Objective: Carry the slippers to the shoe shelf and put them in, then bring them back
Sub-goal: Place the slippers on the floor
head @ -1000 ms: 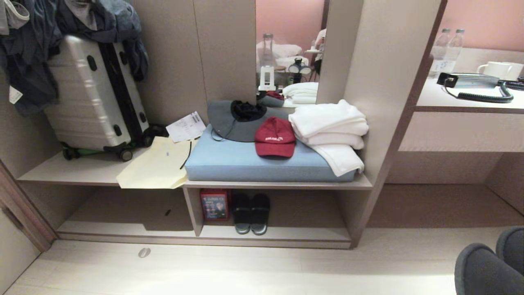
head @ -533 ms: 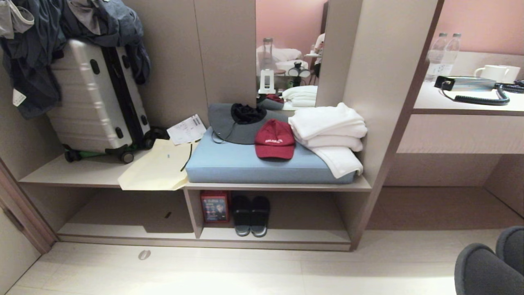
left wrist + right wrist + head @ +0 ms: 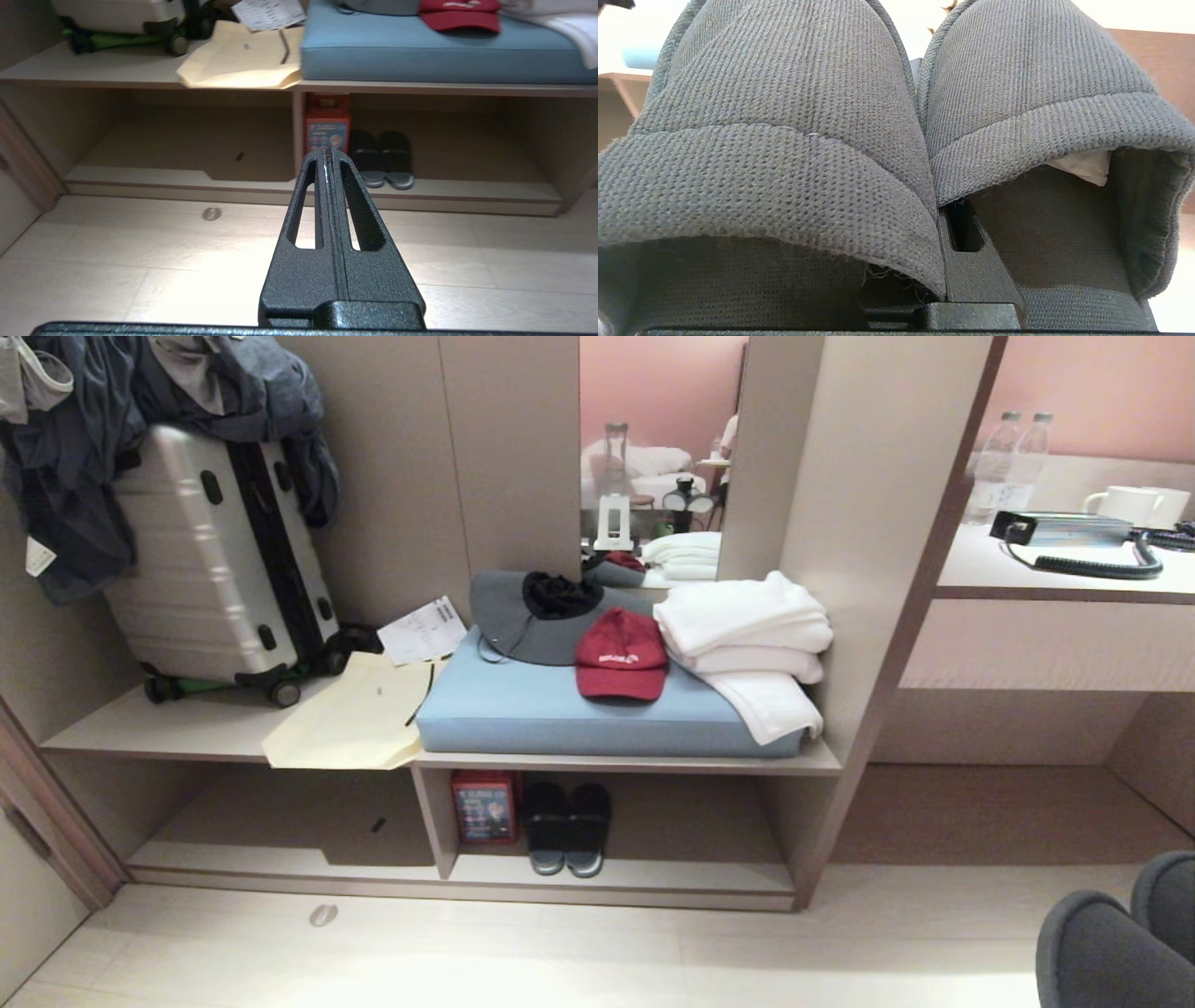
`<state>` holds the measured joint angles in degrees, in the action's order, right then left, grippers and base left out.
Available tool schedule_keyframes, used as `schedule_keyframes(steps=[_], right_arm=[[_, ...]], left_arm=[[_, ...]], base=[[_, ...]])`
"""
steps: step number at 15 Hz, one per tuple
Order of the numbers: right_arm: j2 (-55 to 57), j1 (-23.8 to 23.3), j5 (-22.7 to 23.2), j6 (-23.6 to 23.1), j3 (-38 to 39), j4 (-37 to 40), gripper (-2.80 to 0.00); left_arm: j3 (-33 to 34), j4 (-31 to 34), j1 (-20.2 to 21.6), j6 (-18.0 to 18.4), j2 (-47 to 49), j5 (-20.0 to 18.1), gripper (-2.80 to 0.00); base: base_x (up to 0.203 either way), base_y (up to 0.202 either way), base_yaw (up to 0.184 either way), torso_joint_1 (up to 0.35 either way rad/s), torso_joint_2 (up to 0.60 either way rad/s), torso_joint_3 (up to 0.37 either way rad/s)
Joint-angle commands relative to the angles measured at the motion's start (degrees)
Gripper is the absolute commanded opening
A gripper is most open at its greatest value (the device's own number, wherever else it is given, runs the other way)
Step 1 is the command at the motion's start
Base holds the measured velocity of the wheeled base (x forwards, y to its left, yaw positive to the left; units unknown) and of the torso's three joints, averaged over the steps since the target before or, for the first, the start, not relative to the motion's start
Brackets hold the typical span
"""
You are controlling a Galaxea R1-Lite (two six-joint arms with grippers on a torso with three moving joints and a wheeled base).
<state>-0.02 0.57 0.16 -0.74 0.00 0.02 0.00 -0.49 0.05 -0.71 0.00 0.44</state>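
Centrally in the head view stands the low shoe shelf of pale beige wood-grain laminate (image 3: 616, 873), split by a vertical divider panel (image 3: 431, 817) into two open compartments at floor level. Against the divider in the compartment on the robot's right stands a small red printed box (image 3: 484, 805), and just beside it lies a pair of dark slides with pale sole edges (image 3: 565, 826), toes outward. On the bench above rests a light blue cushion (image 3: 551, 709) carrying a red baseball cap (image 3: 621, 653), a grey wide-brimmed hat (image 3: 532, 616) and a stack of folded white towels (image 3: 747, 635). Farther toward the robot's left lie a cream paper bag (image 3: 350, 719) and a silver hard-shell suitcase (image 3: 215, 551) leaning on its wheels, with dark clothing (image 3: 75, 448) hanging over it.

The pair of flat slate grey-blue fabric slippers (image 3: 896, 140) is off the floor, well apart from the shelf: in the right wrist view the two lie side by side, touching, with the right gripper (image 3: 959, 224) clamped between them on their inner edges; their rounded toes appear at the lower right corner of the head view. The left gripper (image 3: 328, 156), empty, has its fingers pressed together and points toward the shelf above the pale floor (image 3: 140, 252).
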Motion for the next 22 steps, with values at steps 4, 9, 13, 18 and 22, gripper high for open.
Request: schedule_keyframes(steps=[4, 9, 13, 18, 22], right_arm=[[0.02, 0.04, 0.02, -0.05, 0.0, -0.02, -2.8], [0.11, 0.04, 0.02, -0.05, 0.0, 0.06, -2.8], [0.11, 0.04, 0.02, -0.05, 0.0, -0.02, -2.8], [0.02, 0.04, 0.02, -0.05, 0.0, 0.06, -2.8], [0.02, 0.04, 0.02, -0.05, 0.0, -0.02, -2.8]], left_arm=[[0.0, -0.04, 0.02, 0.0, 0.09, 0.0, -2.8], [0.0, -0.04, 0.04, 0.0, 0.09, 0.0, -2.8], [0.0, 0.05, 0.04, 0.0, 0.09, 0.0, -2.8], [0.0, -0.04, 0.04, 0.0, 0.09, 0.0, -2.8], [0.0, -0.04, 0.04, 0.0, 0.09, 0.0, -2.8]], base=[[0.0, -0.199, 0.002, 0.004, 0.0, 0.003], [0.0, -0.195, 0.004, 0.003, 0.0, 0.004], [0.0, -0.198, 0.001, 0.002, 0.0, 0.004], [0.0, -0.195, 0.003, 0.003, 0.0, 0.005], [0.0, -0.197, 0.002, 0.002, 0.0, 0.003]])
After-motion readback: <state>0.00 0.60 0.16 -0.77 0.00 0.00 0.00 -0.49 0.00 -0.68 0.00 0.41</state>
